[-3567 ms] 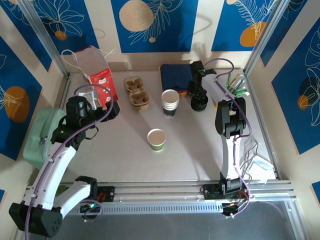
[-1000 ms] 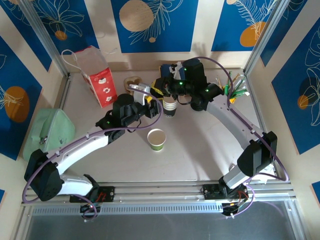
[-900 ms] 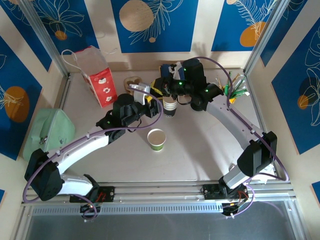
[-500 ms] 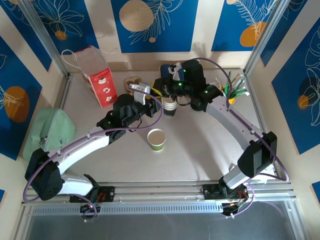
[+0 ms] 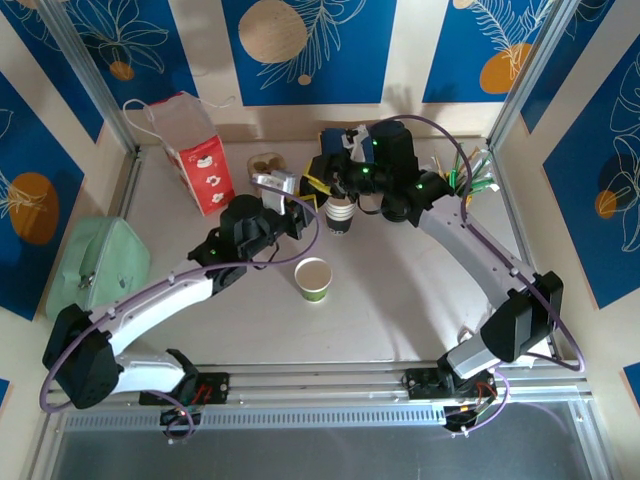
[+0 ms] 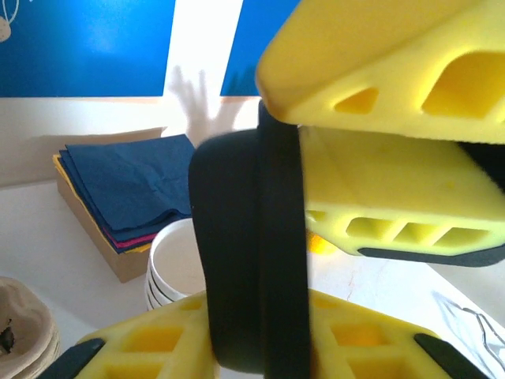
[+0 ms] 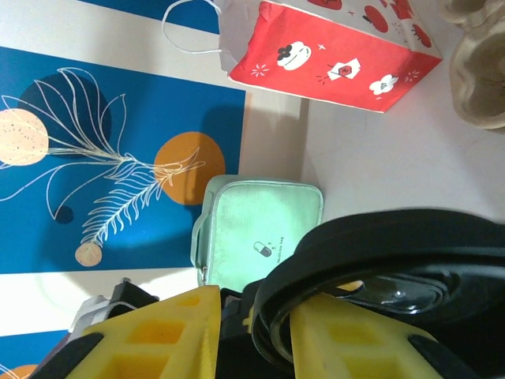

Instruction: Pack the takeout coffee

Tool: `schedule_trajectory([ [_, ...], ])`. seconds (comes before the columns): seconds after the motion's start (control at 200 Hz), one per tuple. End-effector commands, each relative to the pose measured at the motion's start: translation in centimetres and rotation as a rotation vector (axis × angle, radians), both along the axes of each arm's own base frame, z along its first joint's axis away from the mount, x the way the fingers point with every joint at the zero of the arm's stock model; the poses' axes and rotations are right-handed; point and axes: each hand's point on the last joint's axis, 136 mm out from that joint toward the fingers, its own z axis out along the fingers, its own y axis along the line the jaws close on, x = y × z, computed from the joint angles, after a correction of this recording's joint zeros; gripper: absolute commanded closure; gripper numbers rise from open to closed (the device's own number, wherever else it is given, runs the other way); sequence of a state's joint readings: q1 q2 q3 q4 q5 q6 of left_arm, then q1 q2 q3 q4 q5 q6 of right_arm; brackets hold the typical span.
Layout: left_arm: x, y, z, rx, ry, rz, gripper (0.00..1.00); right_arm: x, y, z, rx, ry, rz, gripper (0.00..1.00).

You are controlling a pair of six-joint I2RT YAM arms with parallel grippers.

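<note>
White takeout cup [image 5: 313, 277] is seen upright at mid-table, with a green band low on its side and its top open. Black lid [image 6: 252, 237] is held on edge beside the cup stack [image 5: 341, 214], apart from the takeout cup. Left gripper [image 6: 256, 343] is clamped on both lid faces. Right gripper [image 7: 256, 335] is set astride the rim; whether it grips cannot be told. Bare table [image 5: 400, 300] is left in front and to the right. Red bag [image 5: 195, 150] and green pouch [image 5: 85, 270] are found at the left edge.

Open table [image 5: 420, 300] beyond green-banded cup [image 5: 314, 278]
</note>
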State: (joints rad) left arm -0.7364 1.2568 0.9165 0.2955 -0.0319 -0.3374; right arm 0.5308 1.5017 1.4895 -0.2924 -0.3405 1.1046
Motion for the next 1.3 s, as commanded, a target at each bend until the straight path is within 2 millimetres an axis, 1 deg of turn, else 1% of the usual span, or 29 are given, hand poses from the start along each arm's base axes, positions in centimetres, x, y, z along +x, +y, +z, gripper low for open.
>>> schedule_trajectory([
  [0.0,-1.0,0.6,1.3,-0.043,-0.007,-0.022,0.72,-0.5,-1.7,1.0,-0.026,-0.038,-0.02,0.66],
  [0.07,-1.3,0.9,1.4,-0.05,0.007,-0.028,0.74,-0.5,-2.3,1.3,-0.038,-0.056,-0.025,0.63],
  [0.17,-1.5,1.4,1.4,-0.061,0.025,-0.035,0.78,-0.5,-3.4,1.9,-0.058,-0.086,-0.04,0.61],
  [0.25,-1.7,1.5,1.6,-0.073,0.031,-0.045,0.79,-0.4,-4.3,2.0,-0.057,-0.085,-0.063,0.6],
  [0.375,-1.7,1.6,1.6,-0.082,0.051,-0.052,0.8,-0.8,-4.9,2.6,-0.044,-0.113,-0.052,0.59],
  [0.46,-1.6,2.0,1.5,-0.098,0.09,-0.046,0.81,-1.4,-5.1,3.7,-0.065,-0.199,-0.011,0.59],
  [0.545,-1.5,2.6,1.4,-0.113,0.159,-0.044,0.83,-2.1,-5.9,4.5,-0.111,-0.291,0.02,0.56],
  [0.595,-1.4,3.2,1.1,-0.122,0.213,-0.032,0.85,-2.7,-6.4,5.0,-0.136,-0.366,0.04,0.56],
  [0.675,-1.6,4.1,0.8,-0.15,0.294,-0.043,0.85,-3.7,-6.9,5.2,-0.199,-0.518,0.071,0.56],
  [0.74,-2.0,4.8,0.4,-0.165,0.36,-0.052,0.85,-4.6,-7.3,4.8,-0.258,-0.654,0.096,0.56],
  [0.885,-2.9,6.1,-0.1,-0.198,0.499,-0.065,0.85,-5.5,-8.1,3.0,-0.414,-0.929,0.09,0.53],
  [0.915,-3.1,6.3,-0.2,-0.206,0.524,-0.067,0.85,-5.7,-8.1,2.9,-0.437,-0.987,0.089,0.53],
  [1.015,-3.6,6.9,-0.4,-0.238,0.611,-0.068,0.85,-6.3,-7.8,1.7,-0.538,-1.164,0.104,0.52],
  [1.09,-4.0,7.1,-0.5,-0.266,0.68,-0.076,0.87,-6.6,-7.3,0.7,-0.625,-1.284,0.132,0.52],
  [1.201,-4.5,7.2,-1.0,-0.297,0.774,-0.076,0.89,-8.9,-5.3,-1.7,-0.68,-1.466,0.301,0.51],
  [1.296,-4.9,7.3,-1.4,-0.316,0.841,-0.069,0.89,-8.8,-4.6,-2.5,-0.775,-1.551,0.302,0.52],
])
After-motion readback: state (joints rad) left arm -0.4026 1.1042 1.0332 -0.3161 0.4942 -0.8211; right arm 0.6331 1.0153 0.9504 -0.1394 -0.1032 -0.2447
